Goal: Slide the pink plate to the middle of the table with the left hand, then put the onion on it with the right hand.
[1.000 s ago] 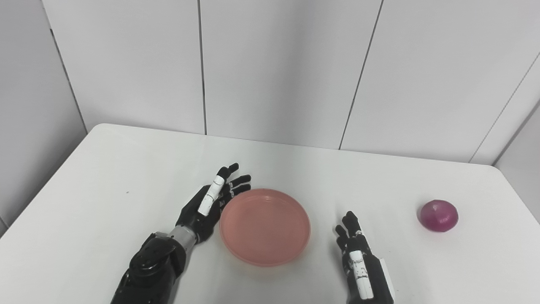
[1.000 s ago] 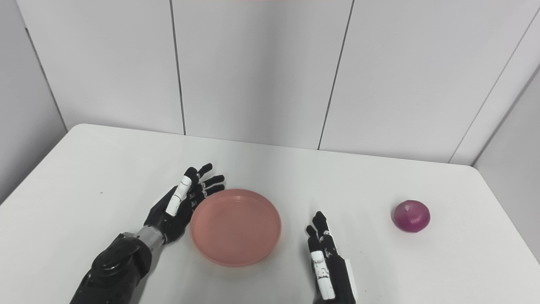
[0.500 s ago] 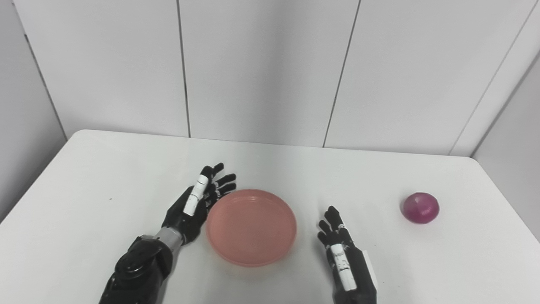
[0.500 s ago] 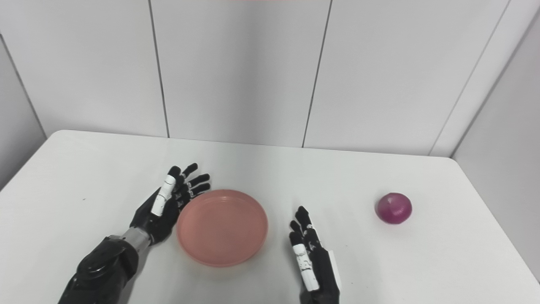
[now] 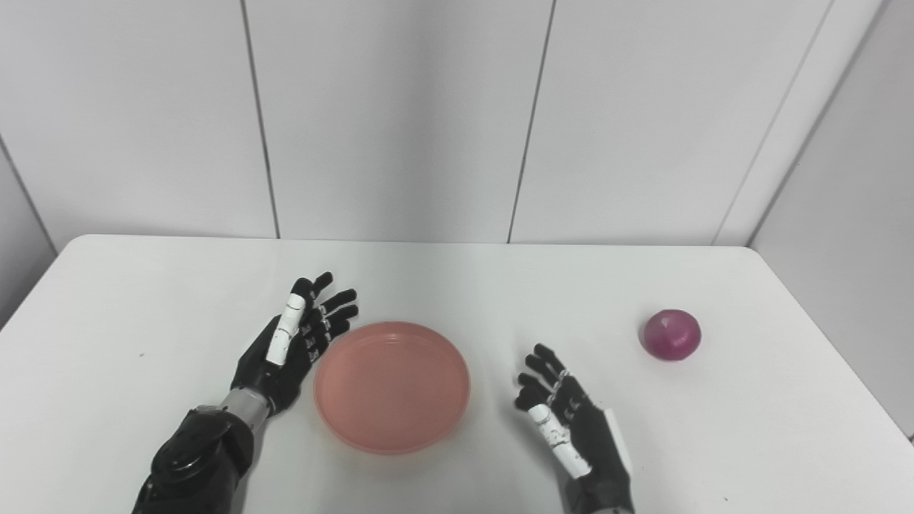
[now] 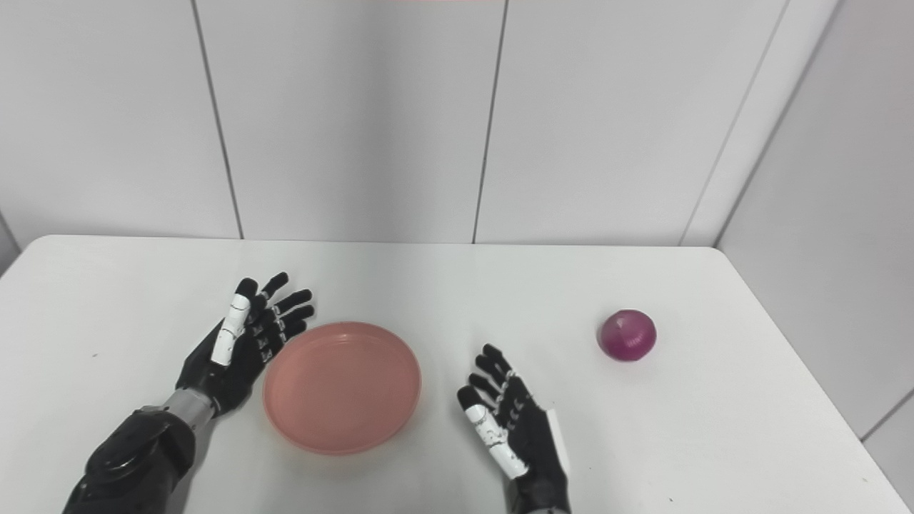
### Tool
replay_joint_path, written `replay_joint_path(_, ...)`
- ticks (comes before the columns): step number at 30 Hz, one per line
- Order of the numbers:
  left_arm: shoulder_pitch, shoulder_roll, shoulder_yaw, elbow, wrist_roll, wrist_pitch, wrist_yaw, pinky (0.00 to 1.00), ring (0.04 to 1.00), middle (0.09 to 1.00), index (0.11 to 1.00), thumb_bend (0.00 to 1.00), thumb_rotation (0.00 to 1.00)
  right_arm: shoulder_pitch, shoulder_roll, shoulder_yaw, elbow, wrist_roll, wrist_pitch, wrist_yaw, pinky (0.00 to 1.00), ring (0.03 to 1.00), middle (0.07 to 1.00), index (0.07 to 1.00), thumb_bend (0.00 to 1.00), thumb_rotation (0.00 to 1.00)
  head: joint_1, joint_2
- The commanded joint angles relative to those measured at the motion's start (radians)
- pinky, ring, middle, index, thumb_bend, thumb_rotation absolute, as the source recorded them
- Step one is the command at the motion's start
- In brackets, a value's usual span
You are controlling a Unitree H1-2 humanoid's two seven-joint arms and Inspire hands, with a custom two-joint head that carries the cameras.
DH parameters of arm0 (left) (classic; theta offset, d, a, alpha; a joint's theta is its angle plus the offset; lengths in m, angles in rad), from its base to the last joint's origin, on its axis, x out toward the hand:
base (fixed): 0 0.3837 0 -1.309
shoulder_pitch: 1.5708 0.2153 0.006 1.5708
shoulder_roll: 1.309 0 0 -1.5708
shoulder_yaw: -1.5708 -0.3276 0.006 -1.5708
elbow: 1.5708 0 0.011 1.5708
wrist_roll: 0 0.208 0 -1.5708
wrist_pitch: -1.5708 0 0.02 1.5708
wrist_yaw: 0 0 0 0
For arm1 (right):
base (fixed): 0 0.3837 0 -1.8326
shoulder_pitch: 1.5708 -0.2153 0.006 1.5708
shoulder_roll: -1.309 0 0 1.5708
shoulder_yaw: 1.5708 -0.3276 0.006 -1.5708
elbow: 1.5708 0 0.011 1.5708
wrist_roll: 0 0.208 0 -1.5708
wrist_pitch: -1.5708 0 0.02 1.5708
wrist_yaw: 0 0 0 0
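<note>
In the left eye view, a pink plate (image 5: 392, 385) is seen lying flat on the white tabletop (image 5: 457, 285), near the middle of its width and toward the near edge. The left hand (image 5: 293, 346) is held just beside the plate's left rim, palm turned toward the plate, fingers (image 5: 335, 310) spread and extended; nothing is grasped, and whether the palm touches the rim cannot be told. The right hand (image 5: 568, 425) is placed to the right of the plate, apart from it, with fingers loosely splayed and nothing held. A purple onion (image 5: 672, 335) is seen resting on the tabletop well to the right, apart from both the plate and the right hand. Pale wall panels (image 5: 400, 114) are seen behind the tabletop.

In the right eye view, the same arrangement is shown from a little to the side. The plate (image 6: 341, 386) is flanked by the released left hand (image 6: 243, 343) at its left rim and the released right hand (image 6: 514, 421) off to its right. The onion (image 6: 627, 335) is seen near the tabletop's right edge, with bare surface between it and the right hand.
</note>
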Motion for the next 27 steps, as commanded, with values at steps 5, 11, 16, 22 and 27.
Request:
replay_joint_path(5,0.019,0.005,-0.002,0.06,0.005,0.042,0.001,0.93,0.89,0.883,1.0,0.78,0.89,-0.12,-0.09,-0.071,-0.133,0.038,0.115,0.028,0.63,0.769,0.82,0.885,0.95,0.53,-0.008,0.0)
replay_joint_path(11,0.019,0.001,-0.003,0.058,0.004,0.047,0.005,0.93,0.886,0.886,1.0,0.79,0.89,-0.205,-0.218,-0.111,-0.197,0.044,0.225,0.068,0.58,0.726,0.798,0.85,0.92,0.45,-0.005,-0.003)
replay_joint_path(16,0.02,0.001,0.001,0.063,-0.006,0.048,0.0,0.94,0.895,0.889,1.0,0.78,0.89,-0.272,-0.33,-0.114,-0.216,-0.019,0.27,0.091,0.59,0.687,0.757,0.838,0.96,0.44,-0.018,-0.007)
replay_joint_path(22,0.023,0.005,0.005,0.053,-0.017,0.062,0.0,0.95,0.894,0.886,1.0,0.77,0.87,-0.342,-0.474,-0.1,-0.181,-0.131,0.279,0.134,0.57,0.686,0.75,0.813,0.98,0.35,-0.047,-0.011)
replay_joint_path(27,0.022,0.007,0.004,0.056,-0.017,0.06,-0.003,0.95,0.897,0.89,1.0,0.76,0.88,-0.397,-0.595,-0.033,-0.145,-0.269,0.287,0.202,0.55,0.689,0.753,0.799,0.98,0.35,-0.055,-0.013)
